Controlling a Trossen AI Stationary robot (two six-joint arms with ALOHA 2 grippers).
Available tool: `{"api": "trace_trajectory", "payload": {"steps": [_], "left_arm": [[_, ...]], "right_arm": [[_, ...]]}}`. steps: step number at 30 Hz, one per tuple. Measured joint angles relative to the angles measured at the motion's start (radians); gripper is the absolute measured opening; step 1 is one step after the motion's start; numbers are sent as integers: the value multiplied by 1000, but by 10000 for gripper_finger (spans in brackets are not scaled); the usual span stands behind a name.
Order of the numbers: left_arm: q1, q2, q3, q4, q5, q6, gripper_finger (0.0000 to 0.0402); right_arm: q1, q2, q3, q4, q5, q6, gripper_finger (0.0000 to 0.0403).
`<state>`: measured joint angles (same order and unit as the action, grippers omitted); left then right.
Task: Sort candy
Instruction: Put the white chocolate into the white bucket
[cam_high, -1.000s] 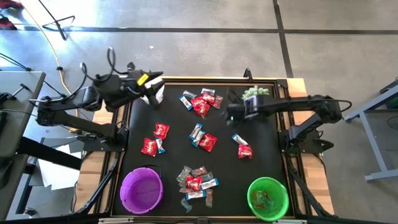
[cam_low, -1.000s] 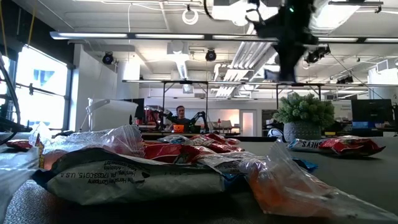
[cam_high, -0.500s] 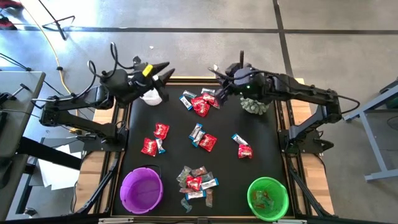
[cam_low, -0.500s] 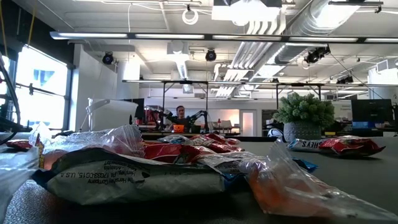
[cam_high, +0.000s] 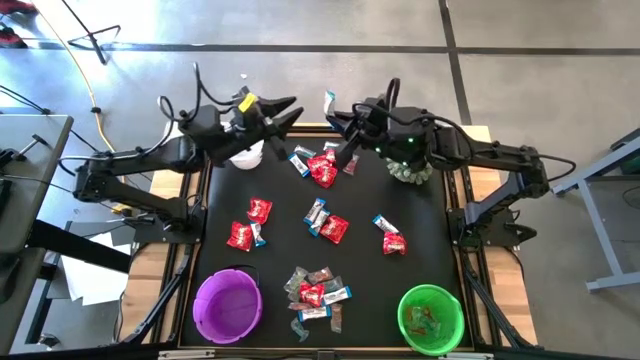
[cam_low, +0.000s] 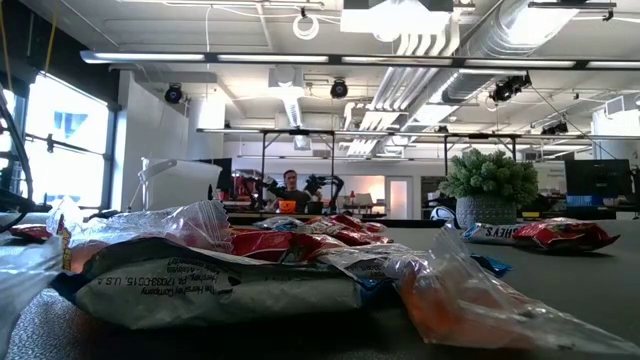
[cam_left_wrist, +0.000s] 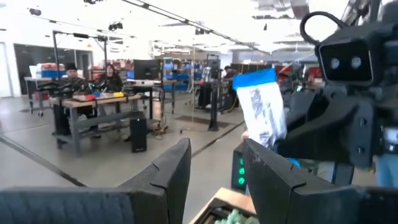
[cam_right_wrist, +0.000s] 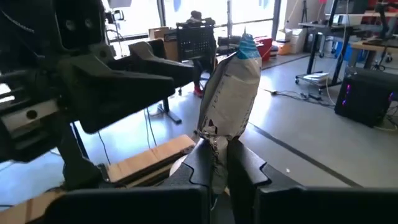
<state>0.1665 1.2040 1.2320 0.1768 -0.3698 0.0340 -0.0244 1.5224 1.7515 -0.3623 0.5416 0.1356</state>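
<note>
Many small wrapped candy pieces lie scattered on the black mat (cam_high: 420, 215): red packets (cam_high: 322, 170), blue-and-white bars (cam_high: 316, 212) and a mixed heap (cam_high: 315, 295) near the front. My right gripper (cam_high: 337, 116) is raised over the mat's far edge, pointing toward the table's left, shut on a blue-and-white bar (cam_right_wrist: 231, 93). My left gripper (cam_high: 290, 107) faces it from the left at about the same height, open, its fingers (cam_left_wrist: 168, 171) a short way from the bar (cam_left_wrist: 261, 112). My right gripper pinches the bar's lower wrapper end (cam_right_wrist: 217, 142) between its two fingers. The fingers come about level from the table's right. The bar stands upright above the fingertips, lifted clear of the table.
A purple bowl (cam_high: 228, 305) stands at the front left and a green bowl (cam_high: 431, 318) holding some candy at the front right. A spiky green plant (cam_high: 410, 170) sits at the far right under my right arm. A white object (cam_high: 245, 156) lies at the far left corner.
My right gripper has risen from the mat with the blue-and-white bar, tipped from pointing down to about level, and gone toward the far left. My left gripper has moved toward the table's right, closer to the held bar, staying open.
</note>
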Motion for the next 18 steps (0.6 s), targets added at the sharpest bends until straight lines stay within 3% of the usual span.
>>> {"api": "trace_trajectory", "payload": {"steps": [15,18], "left_arm": [[0,49,0,85,31,-58,131],[0,49,0,84,84,-106,131]], "right_arm": [[-16,45,-1,52,4,-47,14],[-28,46,-1,53,5,-58,14]]}}
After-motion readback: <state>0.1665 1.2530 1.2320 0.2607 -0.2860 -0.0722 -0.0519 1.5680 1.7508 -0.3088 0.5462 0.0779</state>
